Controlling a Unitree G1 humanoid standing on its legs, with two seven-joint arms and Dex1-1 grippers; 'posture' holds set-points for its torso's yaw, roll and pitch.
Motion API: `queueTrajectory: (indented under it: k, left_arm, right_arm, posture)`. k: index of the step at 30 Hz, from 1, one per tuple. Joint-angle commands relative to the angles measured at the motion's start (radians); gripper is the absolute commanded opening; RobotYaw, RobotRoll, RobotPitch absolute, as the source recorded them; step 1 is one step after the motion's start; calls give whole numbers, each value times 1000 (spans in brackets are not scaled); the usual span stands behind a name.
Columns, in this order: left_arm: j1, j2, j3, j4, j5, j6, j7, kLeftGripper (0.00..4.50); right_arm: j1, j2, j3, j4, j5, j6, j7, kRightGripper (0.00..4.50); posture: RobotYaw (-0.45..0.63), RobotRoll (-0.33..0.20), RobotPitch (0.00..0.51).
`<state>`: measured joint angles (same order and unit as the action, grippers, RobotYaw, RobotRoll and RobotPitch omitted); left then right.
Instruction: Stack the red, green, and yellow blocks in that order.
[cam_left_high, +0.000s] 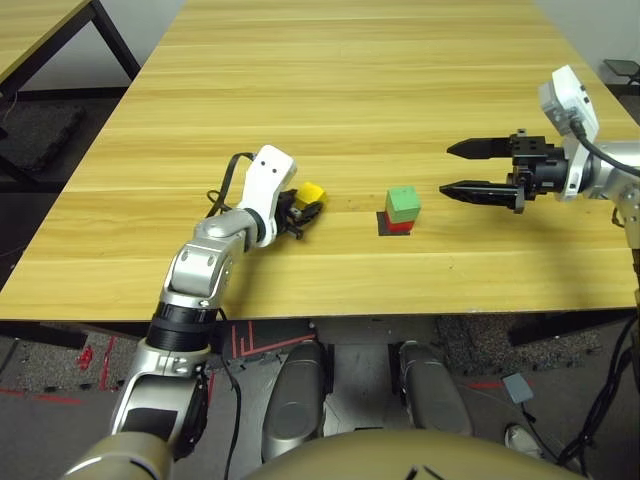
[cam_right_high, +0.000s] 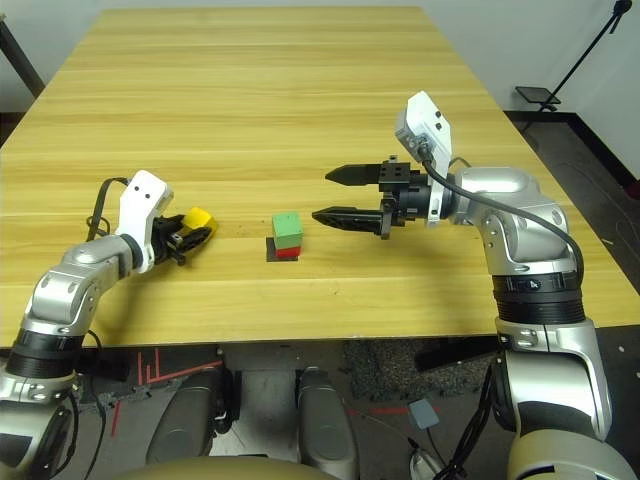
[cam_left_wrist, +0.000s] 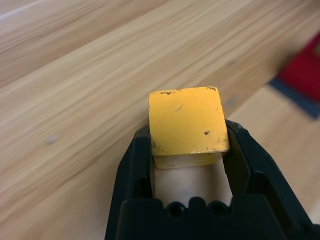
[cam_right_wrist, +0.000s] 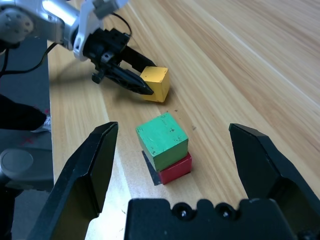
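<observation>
Yellow block (cam_left_wrist: 187, 122) sits pinched between the two black fingers of the left gripper (cam_left_wrist: 189, 172), left of the small stack and apart from it. Green block (cam_right_wrist: 162, 140) rests on top of the red block (cam_right_wrist: 176, 170), slightly out of line with it, and the red one stands on a flat black square patch (cam_left_high: 384, 228) on the wooden table (cam_left_high: 330, 110). The right gripper (cam_left_high: 447, 170) hovers to the right of the stack, its fingers spread wide with nothing between them.

The green block (cam_right_wrist: 163, 141) sits atop the red block (cam_right_wrist: 176, 169) on the counter, the scuffed yellow block (cam_left_wrist: 187, 122) gripped well apart from both.
</observation>
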<state>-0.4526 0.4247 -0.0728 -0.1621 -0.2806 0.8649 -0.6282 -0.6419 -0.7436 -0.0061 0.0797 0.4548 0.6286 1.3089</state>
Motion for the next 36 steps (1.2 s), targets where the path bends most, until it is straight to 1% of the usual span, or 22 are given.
queueTrajectory:
  k: [1,5,7,10,11,13,15,21,28,36]
  left_arm:
    - [-108,68,-30,-87,-80,45,-129,2042]
    - [-213,126,-90,-82,-134,-3,-295,2042]
    - [-249,137,-127,-56,-128,-37,-346,2042]
    - [-292,139,-204,-5,-72,-143,-407,2042]
    - [-301,133,-222,8,-64,-156,-416,2042]
    - [-314,96,-245,36,-60,-178,-421,2042]
    - [-323,70,-270,69,-38,-228,-435,2042]
    - [-346,8,-268,209,-17,-286,-442,2042]
    - [-384,-24,-268,353,25,-378,-468,2042]
    - [-387,-41,-259,410,54,-414,-474,2042]
  right_arm:
    - [20,-25,8,-4,9,2,18,4500]
    - [33,-37,6,-3,8,-1,25,4500]
    - [40,-39,4,-11,11,3,23,4500]
    - [50,-40,-2,-23,15,12,13,4500]
    - [55,-42,-4,-27,17,14,11,4500]
    - [67,-48,-12,-40,21,22,6,4500]
    - [78,-55,-20,-53,24,31,1,4500]
    - [101,-67,-32,-83,39,48,-9,4500]
    - [126,-85,-39,-111,65,67,-23,4500]
    - [133,-88,-40,-114,77,71,-33,4500]
  posture:
    - [203,-110,95]
    - [199,-106,94]
    - [192,-103,94]
    - [183,-103,93]
    - [174,-103,93]
    - [156,-105,91]
    - [149,-105,91]
    - [130,-108,92]
    - [117,-110,98]
    - [116,-109,105]
